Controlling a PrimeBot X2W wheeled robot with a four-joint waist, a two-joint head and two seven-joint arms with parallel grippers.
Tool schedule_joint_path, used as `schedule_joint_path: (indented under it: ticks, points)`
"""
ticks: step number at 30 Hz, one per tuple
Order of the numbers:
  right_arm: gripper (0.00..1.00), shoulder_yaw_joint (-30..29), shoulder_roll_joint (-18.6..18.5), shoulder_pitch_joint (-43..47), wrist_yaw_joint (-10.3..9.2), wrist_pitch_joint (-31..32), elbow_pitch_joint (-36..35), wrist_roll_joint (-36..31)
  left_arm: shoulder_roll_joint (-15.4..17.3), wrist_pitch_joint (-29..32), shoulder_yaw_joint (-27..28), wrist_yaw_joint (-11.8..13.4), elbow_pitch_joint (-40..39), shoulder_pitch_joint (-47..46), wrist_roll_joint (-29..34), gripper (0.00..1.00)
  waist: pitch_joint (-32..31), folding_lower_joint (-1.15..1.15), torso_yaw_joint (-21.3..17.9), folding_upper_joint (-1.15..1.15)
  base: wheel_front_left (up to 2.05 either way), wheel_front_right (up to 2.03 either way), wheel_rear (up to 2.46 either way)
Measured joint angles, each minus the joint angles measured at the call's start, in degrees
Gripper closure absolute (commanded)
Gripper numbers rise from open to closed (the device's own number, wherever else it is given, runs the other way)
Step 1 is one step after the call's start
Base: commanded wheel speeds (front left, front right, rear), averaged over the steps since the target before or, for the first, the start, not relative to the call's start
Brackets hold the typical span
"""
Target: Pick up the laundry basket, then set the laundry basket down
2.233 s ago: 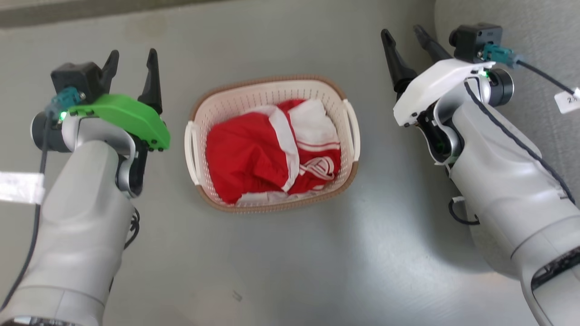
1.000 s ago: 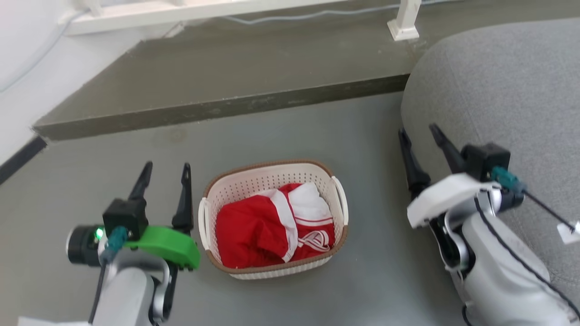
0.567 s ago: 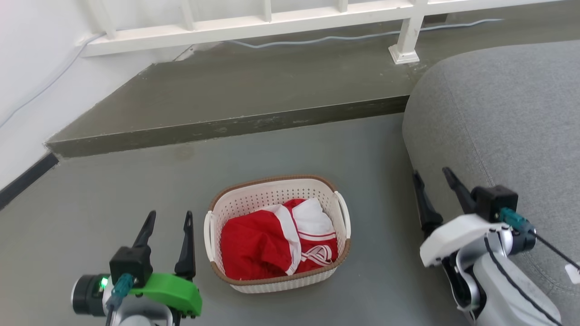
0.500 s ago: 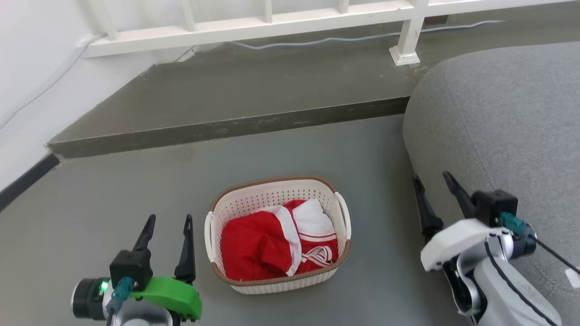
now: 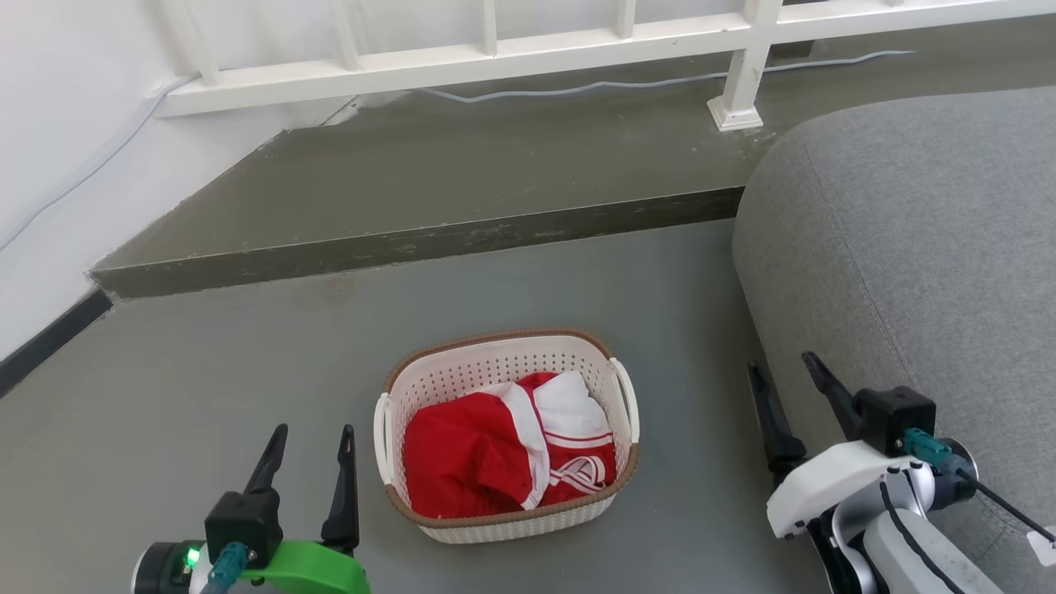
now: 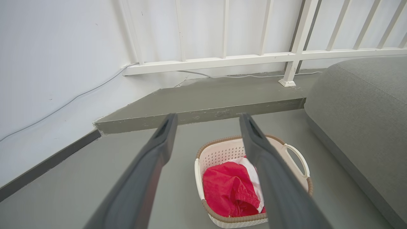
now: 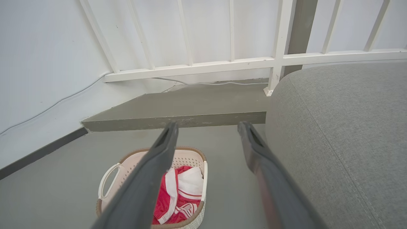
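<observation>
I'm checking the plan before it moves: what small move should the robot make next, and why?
Probably close the open left gripper and right gripper empty, back from the side handles: the laundry basket is already set down on the floor, and they flank it, each well apart from its handle.

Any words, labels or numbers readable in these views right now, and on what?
No text is legible in any view.
The white tag on the right arm's cable: too small and cut off to read.
The white looped mark on the red garment in the laundry basket: a design, no readable letters.
</observation>
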Motion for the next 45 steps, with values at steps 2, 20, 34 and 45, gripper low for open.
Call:
schedule_joint_path:
  ticks: [2, 20, 34, 45]
  points:
    - [0.00, 0.2, -0.1, 0.2, -0.07, 0.0, -0.2, -0.4, 0.0, 0.0, 0.0, 0.0, -0.3, 0.4, 0.2, 0.00, 0.0, 0.00, 0.0, 0.00, 0.00, 0.00, 0.00]
    - [0.00, -0.1, -0.7, 2.3, -0.40, 0.0, -2.2, -1.9, -0.2, 0.0, 0.3, 0.2, -1.4, 2.3, 0.3, 0.00, -0.1, 0.00, 0.1, 0.00, 0.00, 0.00, 0.00]
    - [1.00, -1.1, -0.6, 3.4, -0.40, 0.0, -3.1, -2.3, -0.3, 0.0, 0.2, 0.4, -2.1, 2.9, 0.3, 1.00, -0.1, 0.00, 0.2, 0.00, 0.00, 0.00, 0.00]
    - [1.00, -1.4, 1.1, 5.9, 0.31, 0.2, -1.3, 0.8, -0.9, 0.3, -0.3, -0.1, 0.2, 4.1, -2.6, 1.00, -0.2, 0.00, 0.2, 0.00, 0.00, 0.00, 0.00]
